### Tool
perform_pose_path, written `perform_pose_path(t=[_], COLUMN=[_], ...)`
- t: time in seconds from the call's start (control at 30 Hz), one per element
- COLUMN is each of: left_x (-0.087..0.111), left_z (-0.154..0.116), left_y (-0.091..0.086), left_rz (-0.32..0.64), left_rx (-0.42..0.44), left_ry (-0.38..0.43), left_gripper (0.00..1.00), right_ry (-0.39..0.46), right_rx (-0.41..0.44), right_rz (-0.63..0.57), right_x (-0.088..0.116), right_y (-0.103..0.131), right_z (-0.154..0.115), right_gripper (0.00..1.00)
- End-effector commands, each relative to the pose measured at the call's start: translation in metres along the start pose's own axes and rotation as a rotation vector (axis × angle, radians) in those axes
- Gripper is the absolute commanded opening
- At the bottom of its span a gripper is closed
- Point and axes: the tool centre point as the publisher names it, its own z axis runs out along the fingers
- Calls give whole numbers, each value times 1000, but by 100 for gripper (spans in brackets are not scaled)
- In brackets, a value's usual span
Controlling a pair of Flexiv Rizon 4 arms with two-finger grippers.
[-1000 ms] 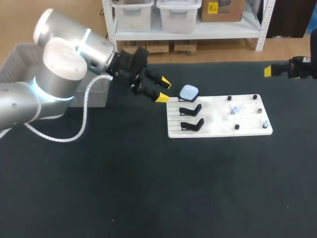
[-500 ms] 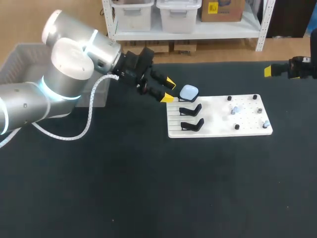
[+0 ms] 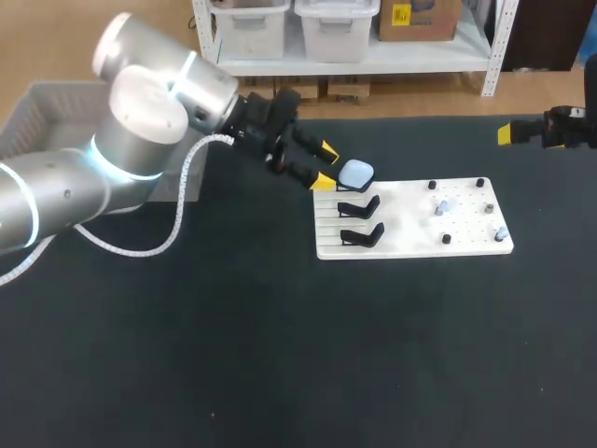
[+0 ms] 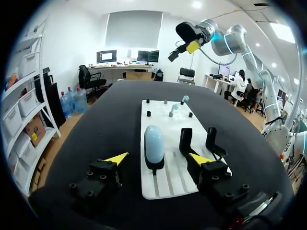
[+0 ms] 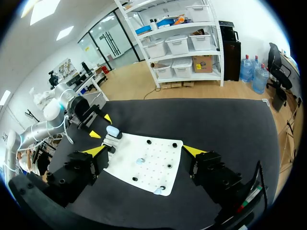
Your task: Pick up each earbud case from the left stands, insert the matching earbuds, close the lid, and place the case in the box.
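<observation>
L tool open, tips spread, nothing gripped. It hangs just beside the pale-blue earbud case, on the case's side twd the left edge of the surface. No contact visible. Wrist cam: case is ahead of the tool, in line w/ its open gap. Case sits on the stand closest to the far edge; two more black stands in a row twd the near edge. All on a white board, right of mid-surface, twd far edge. Small earbuds + black pegs on the board's right half. R tool open, holding nothing, over far right corner, well apart from board. Grey box at far left corner.
</observation>
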Motion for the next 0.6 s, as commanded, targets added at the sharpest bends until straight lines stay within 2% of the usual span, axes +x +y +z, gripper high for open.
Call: perform_pose_path(t=[0.03, 0.2, 0.6], left_x=[0, 1, 0], left_z=[6, 11, 21], left_y=[10, 10, 11], left_rz=[-3, -12, -18], left_rx=[28, 42, 52], left_ry=[5, -6, -18], left_gripper=[77, 74, 76], right_ry=[0, 0, 0], right_rx=[0, 0, 0], right_rz=[0, 0, 0], right_x=[0, 0, 0], right_y=[0, 0, 0], right_z=[0, 0, 0], right_gripper=[100, 100, 100])
